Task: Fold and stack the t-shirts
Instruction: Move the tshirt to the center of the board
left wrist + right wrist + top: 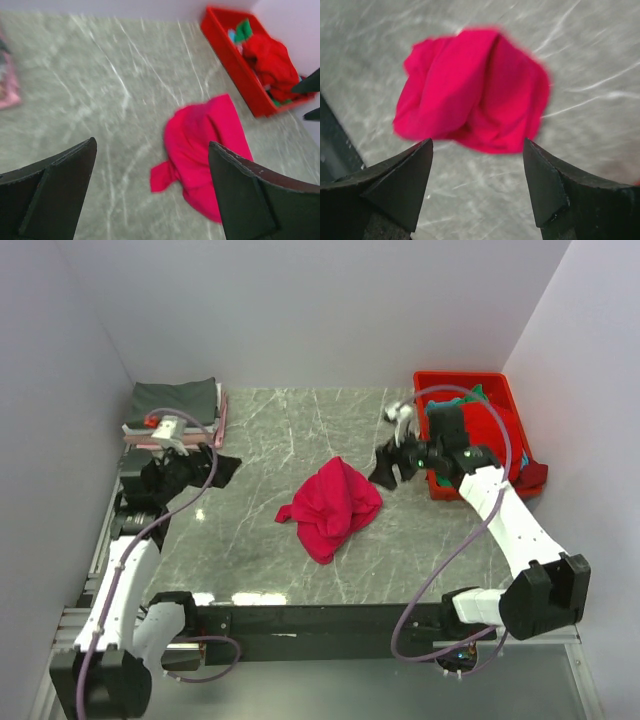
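Note:
A crimson-pink t-shirt (330, 505) (205, 145) (475, 90) lies crumpled in a heap at the middle of the table, touched by neither gripper. My right gripper (388, 465) (476, 142) hovers just right of it, open with nothing between its fingers. My left gripper (222, 468) (152, 143) hangs open and empty over the table's left side. Red (500, 430) (270, 60) and teal-green (470, 397) (243, 29) t-shirts lie bunched in the bin. A folded stack sits at the back left, with a dark grey shirt (175, 398) on top and a pale pink edge (222, 415) (7, 90) below.
The rigid red plastic bin (455, 377) (225, 47) stands at the back right against the wall. White walls close in the grey marbled table (260, 430) on three sides.

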